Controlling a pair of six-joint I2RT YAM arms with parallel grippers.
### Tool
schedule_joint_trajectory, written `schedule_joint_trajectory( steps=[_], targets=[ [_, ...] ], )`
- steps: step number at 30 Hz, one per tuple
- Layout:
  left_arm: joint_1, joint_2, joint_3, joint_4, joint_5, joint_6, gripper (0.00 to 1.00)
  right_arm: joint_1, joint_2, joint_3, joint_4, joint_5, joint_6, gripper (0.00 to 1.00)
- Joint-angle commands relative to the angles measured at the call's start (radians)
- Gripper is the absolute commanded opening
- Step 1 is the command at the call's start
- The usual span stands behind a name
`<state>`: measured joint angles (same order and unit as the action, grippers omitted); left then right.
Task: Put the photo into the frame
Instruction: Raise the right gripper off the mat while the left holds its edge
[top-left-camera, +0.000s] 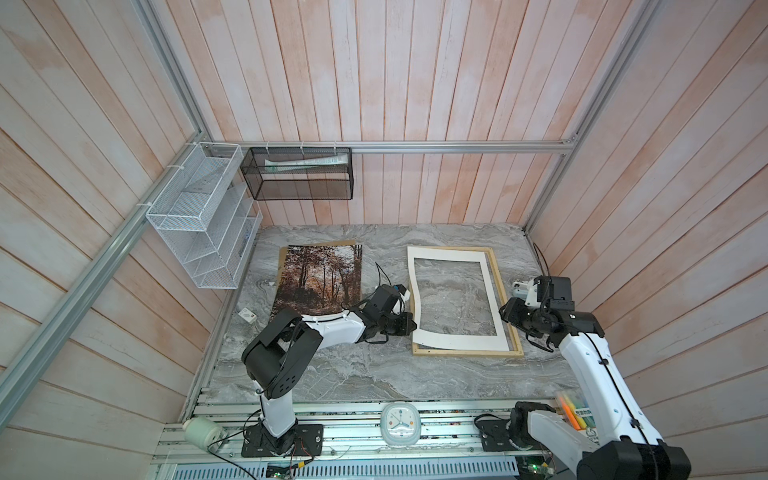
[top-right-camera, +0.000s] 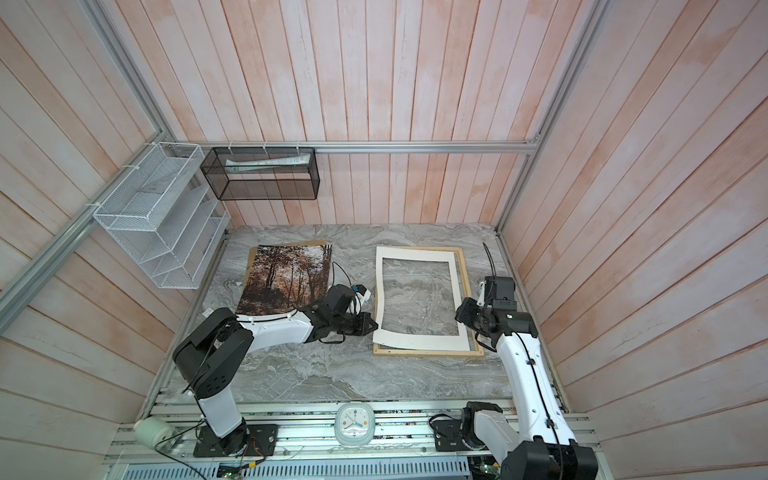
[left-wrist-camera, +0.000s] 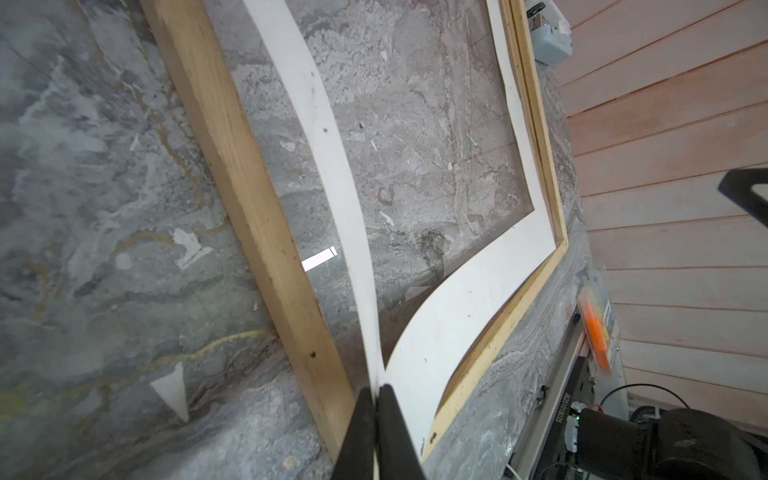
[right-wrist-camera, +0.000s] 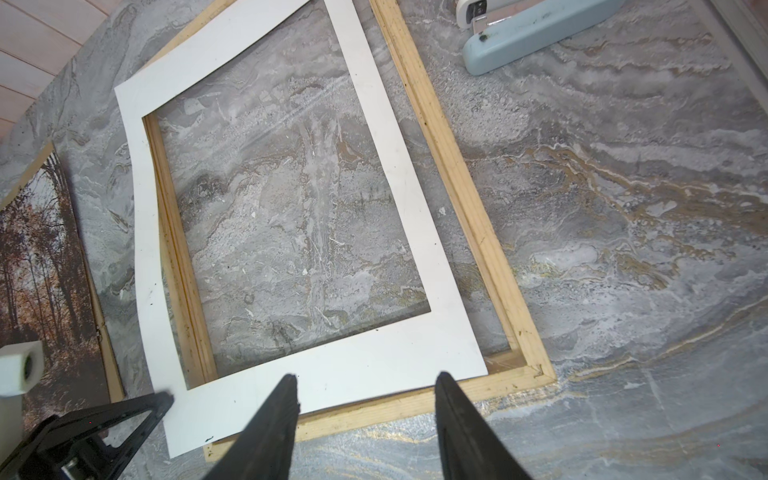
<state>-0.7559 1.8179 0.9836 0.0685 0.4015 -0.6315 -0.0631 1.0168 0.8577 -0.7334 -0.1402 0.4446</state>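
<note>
**Mat pinched at its corner, photo waiting on the left**

My left gripper is clamped tight on the near-left corner of the white mat. The mat bows up from that grip and lies askew over the frame. Its left edge overhangs the left rail, while its right edge looks to sit just inside the right rail. My right gripper hangs about half open above the near end of mat and frame, with nothing in it. The photo lies flat on the brown backing board at the left of the table, well apart from the frame.

I judge the step to be seating the mat inside the rails so the photo can follow. I'd carry the held corner rightward and low, so the bow relaxes rather than creases. I'd let go only once the left edge clears the left rail. The right fingers could press the near rail to stop the frame skating.
</note>
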Motion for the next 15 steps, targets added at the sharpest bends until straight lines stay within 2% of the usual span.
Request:
schedule_joint_trajectory(
  steps=[1, 15],
  targets=[
    [-0.009, 0.03, 0.024, 0.038, 0.01, -0.023, 0.08, -0.009, -0.013, -0.013, 0.022, -0.02, 0.003, 0.55],
    [-0.031, 0.039, 0.047, 0.014, -0.01, -0.023, 0.13, -0.014, -0.023, -0.026, 0.057, -0.063, -0.004, 0.55]
  ],
)
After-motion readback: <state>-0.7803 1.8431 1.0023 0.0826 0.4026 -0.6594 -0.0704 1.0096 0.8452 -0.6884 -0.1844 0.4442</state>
